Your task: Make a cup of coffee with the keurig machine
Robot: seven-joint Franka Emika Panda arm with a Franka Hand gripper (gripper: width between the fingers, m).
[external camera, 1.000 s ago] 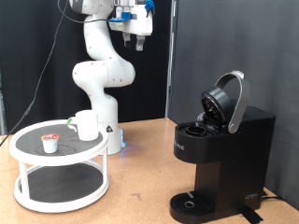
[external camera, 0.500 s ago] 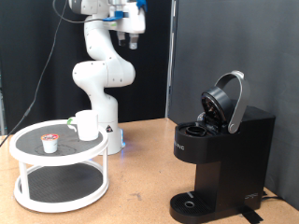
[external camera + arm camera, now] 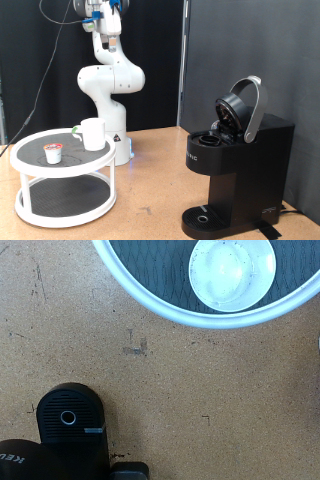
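white cup (image 3: 92,133) on round stand (image 3: 30,152), keurig machine (image 3: 240,165) lid up, gripper (image 3: 106,42) high above

the gripper (image 3: 108,43) hangs high at the exterior view's top, with open air beneath it. bare tabletop (image 3: 150,180) lies between the round white stand (image 3: 62,196) and the keurig machine (image 3: 240,170). the cup (image 3: 92,134) and a small pod (image 3: 53,153) occupy the stand's upper shelf. the machine's lid (image 3: 243,108) stands raised.
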